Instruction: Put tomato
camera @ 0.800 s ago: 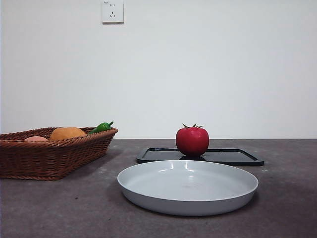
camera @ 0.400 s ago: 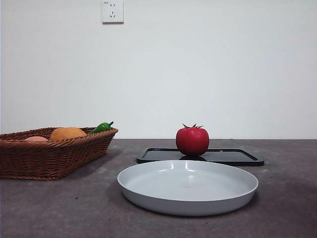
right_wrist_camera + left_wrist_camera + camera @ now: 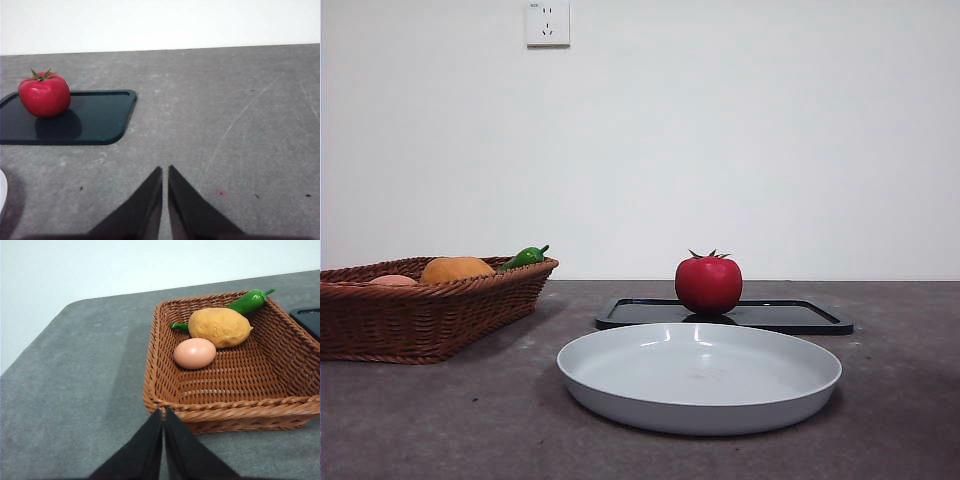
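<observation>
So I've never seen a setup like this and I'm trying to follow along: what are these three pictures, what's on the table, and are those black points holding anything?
This is a robot with two arms at a grey table. One picture comes from a low camera looking level across the table; the other two come from cameras on each arm's wrist. The black points at the bottom of the wrist pictures are the grippers' jaws.

The left gripper is shut and empty, near a wicker basket that holds an egg, a yellow-orange lumpy fruit and a green pepper.

The right gripper is also shut and empty, above bare table. Some way ahead of it sits the red tomato on a flat black tray.

In the front view a white plate with nothing on it lies in front of the tray. Neither arm shows there.
</observation>
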You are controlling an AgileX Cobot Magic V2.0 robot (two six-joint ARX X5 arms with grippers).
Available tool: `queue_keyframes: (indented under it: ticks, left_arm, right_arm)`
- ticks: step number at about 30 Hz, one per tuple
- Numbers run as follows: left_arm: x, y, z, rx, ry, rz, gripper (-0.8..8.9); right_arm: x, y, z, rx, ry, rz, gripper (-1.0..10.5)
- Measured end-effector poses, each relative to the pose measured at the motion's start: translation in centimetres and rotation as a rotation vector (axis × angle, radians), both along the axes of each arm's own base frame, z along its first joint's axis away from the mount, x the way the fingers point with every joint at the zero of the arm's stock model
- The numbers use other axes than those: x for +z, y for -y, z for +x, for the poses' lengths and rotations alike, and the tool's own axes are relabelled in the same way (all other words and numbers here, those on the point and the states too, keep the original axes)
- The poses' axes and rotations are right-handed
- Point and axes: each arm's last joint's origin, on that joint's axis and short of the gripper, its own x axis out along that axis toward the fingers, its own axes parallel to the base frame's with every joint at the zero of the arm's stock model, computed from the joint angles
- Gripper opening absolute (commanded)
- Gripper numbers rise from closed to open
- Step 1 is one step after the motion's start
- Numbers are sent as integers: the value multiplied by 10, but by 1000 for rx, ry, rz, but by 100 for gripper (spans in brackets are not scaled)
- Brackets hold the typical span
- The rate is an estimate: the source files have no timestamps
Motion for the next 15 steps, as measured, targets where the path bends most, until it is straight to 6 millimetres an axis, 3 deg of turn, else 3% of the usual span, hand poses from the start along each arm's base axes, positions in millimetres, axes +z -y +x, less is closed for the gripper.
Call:
queue_keyframes:
  ticks: [15]
  left_arm:
    - [0, 0, 0, 0, 0, 0, 8]
  right_arm:
    - [0, 0, 0, 0, 0, 1, 10]
